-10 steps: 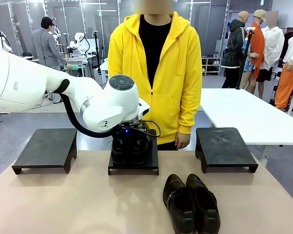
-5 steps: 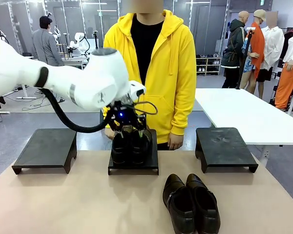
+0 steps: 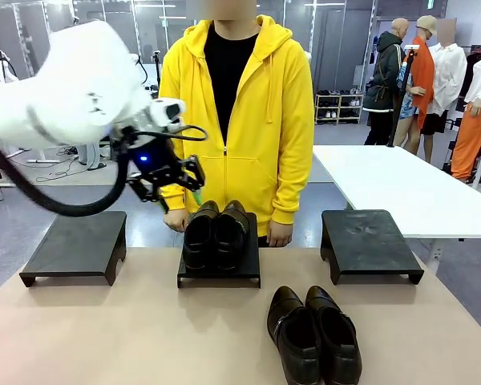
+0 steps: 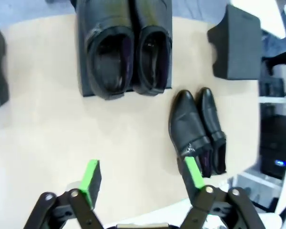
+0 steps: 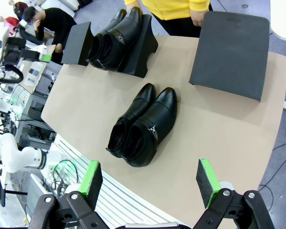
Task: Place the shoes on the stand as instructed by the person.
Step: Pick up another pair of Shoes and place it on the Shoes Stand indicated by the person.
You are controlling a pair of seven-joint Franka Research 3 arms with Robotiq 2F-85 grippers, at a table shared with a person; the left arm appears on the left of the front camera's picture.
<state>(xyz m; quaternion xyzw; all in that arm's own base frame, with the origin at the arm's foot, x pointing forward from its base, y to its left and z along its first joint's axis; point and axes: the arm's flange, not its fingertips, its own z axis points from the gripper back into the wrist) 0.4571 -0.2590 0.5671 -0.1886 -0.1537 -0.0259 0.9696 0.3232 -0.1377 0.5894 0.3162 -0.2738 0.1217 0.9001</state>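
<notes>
The left gripper (image 4: 142, 172) hangs spread and empty above and left of the middle stand (image 3: 219, 274), apparently because shoes (image 3: 216, 233) already sit there.

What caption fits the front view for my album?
One shoe pair on the middle stand, a second pair on the table, open left hand hovering near the person.

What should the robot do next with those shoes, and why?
Probably lower the right arm's fingers toward the pair on the table: they hang open, facing it, the other pair already sits on the middle stand, and the right stand is bare.
</notes>
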